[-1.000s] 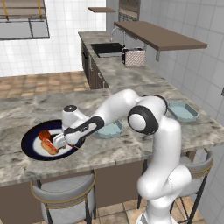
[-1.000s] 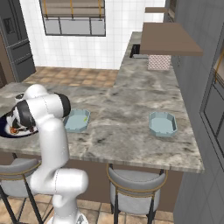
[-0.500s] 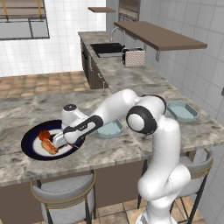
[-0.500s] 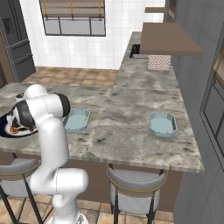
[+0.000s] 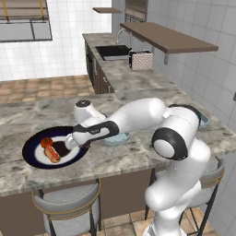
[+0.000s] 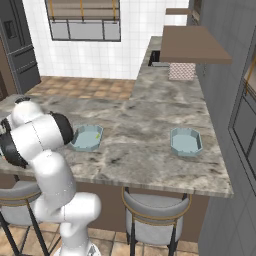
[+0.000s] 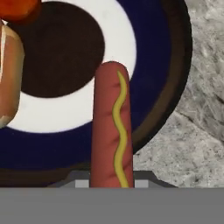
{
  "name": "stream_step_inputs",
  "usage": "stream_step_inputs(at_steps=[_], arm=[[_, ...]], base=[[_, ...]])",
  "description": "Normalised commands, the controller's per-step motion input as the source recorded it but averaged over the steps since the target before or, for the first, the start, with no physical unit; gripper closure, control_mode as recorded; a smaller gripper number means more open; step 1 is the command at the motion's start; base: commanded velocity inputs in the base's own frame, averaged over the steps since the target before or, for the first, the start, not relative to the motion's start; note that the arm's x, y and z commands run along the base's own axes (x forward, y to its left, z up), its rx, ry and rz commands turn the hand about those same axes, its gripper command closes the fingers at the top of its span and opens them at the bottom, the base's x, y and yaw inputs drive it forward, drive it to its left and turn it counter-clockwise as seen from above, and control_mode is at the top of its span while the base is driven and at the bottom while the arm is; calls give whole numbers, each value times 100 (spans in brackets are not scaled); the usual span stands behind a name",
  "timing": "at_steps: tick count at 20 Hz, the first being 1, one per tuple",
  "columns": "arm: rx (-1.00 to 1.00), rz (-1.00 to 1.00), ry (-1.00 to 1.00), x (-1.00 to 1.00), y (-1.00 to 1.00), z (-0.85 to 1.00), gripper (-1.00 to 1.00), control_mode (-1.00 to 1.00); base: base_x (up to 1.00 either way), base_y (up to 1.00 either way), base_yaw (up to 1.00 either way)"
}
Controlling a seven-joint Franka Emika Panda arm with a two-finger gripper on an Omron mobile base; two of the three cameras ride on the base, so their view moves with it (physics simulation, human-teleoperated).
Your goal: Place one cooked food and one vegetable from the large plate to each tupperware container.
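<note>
The large plate (image 5: pixel 32 156) lies at the left of the counter, with the round red tomato (image 5: pixel 46 142) and the sausage in a bun (image 5: pixel 52 155) on it. My gripper (image 5: pixel 69 144) hovers over the plate's right half, shut on the bare sausage (image 7: pixel 109 131), which carries a yellow mustard line and rises from between the fingers. In the hand view the plate (image 7: pixel 153 52) lies beneath, the bun (image 7: pixel 9 78) at left and the tomato (image 7: pixel 17 6) at the top corner. One tupperware container (image 6: pixel 86 137) sits just right of the plate, half hidden by my arm (image 5: pixel 115 138). The other (image 6: pixel 186 141) sits farther right.
A sink (image 5: pixel 113 50) and a toaster (image 5: pixel 140 60) stand on the back counter under a brown shelf (image 5: pixel 166 37). Stools (image 5: pixel 67 207) stand in front of the counter. Bare marble (image 6: pixel 135 145) spreads between the two containers.
My gripper has shifted slightly to the right over the plate, holding the bare sausage. The tomato, the bun and both containers have stayed put.
</note>
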Motion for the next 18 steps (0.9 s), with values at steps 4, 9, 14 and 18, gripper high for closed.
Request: stream_step_inputs(at_steps=[4,9,14,18], arm=[[2,-12,0,-12,-100,63,100,-100],[4,-9,0,0,-100,39,100,-100],[3,-8,-1,6,-76,14,100,-100],[1,-2,0,30,-30,1,100,-100]], base=[[0,0,0],[0,0,0],[0,0,0],[0,0,0]])
